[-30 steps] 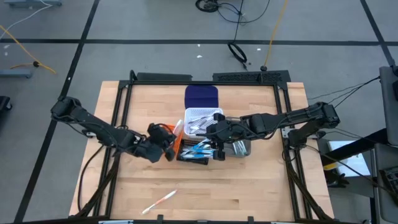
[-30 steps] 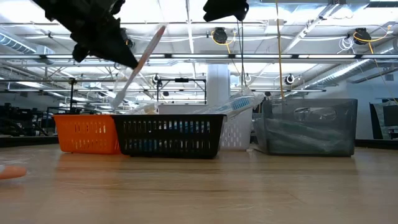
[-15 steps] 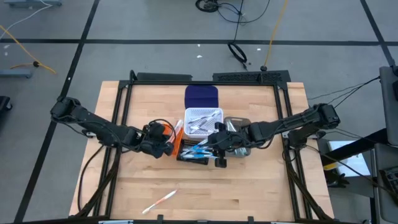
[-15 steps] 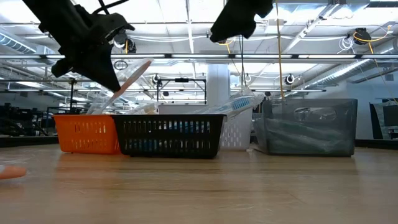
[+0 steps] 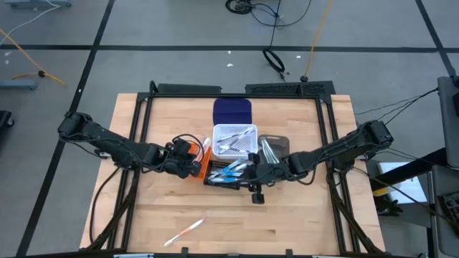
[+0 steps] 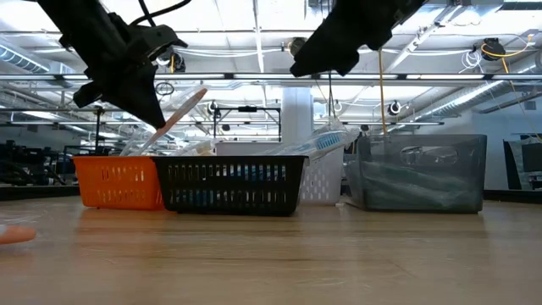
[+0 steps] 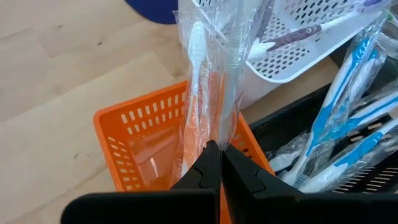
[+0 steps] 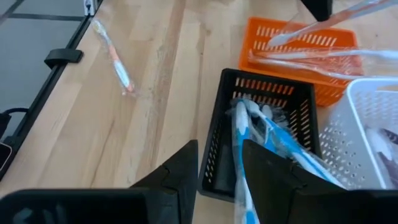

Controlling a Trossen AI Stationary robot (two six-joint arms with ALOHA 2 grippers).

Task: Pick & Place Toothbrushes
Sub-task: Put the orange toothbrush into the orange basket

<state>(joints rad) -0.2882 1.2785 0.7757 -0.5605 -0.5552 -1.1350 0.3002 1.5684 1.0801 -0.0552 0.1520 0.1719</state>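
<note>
The left gripper (image 7: 219, 163) is clenched on a wrapped orange toothbrush (image 7: 198, 81), holding it tilted over the orange bin (image 5: 203, 162) at centre-left of the high view. The right gripper (image 8: 219, 163) hangs with fingers parted and holding nothing, above the near edge of the black bin (image 8: 261, 118), where blue toothbrushes (image 8: 258, 134) lie. The white bin (image 5: 234, 140) and the grey bin (image 5: 275, 147) sit just behind. One loose toothbrush (image 5: 183, 232) lies apart, lower left on the table (image 5: 301, 222).

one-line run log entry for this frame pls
left gripper: shut on wrapped orange toothbrush, over orange bin | right gripper: open, empty, above black bin | stray toothbrush on table
</note>
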